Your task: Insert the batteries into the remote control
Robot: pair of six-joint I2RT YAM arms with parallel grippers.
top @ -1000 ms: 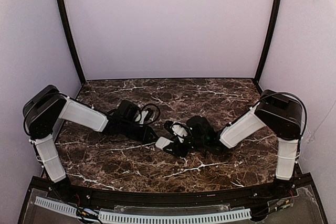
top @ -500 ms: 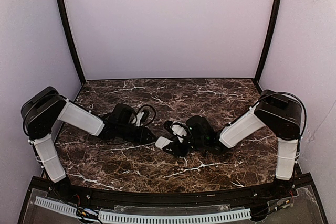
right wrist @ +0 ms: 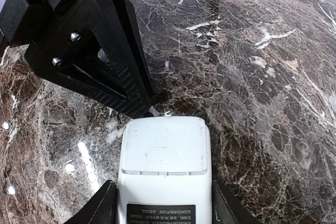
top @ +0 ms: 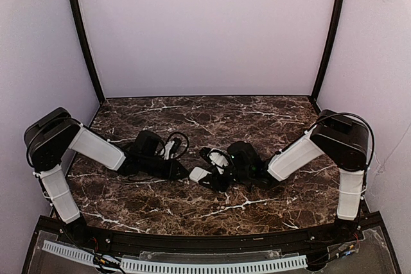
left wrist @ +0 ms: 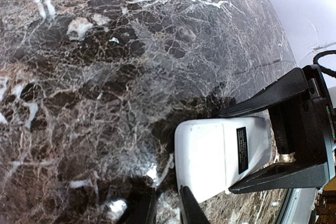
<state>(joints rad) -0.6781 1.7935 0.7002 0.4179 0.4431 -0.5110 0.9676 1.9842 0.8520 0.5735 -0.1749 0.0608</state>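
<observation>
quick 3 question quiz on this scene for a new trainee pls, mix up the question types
1. True or false: the flat white rectangular plastic remote control lies loose on the dark brown marble table, with no gripper on it.
2. Which face of the remote is up? A) red button panel B) plain white back with a small black label C) a narrow side edge
3. Fill in: the ___ gripper's tips point at the remote's free end.

Key
1. False: the right gripper clamps its long sides.
2. B
3. Left: the left gripper sits just off that end.
</observation>
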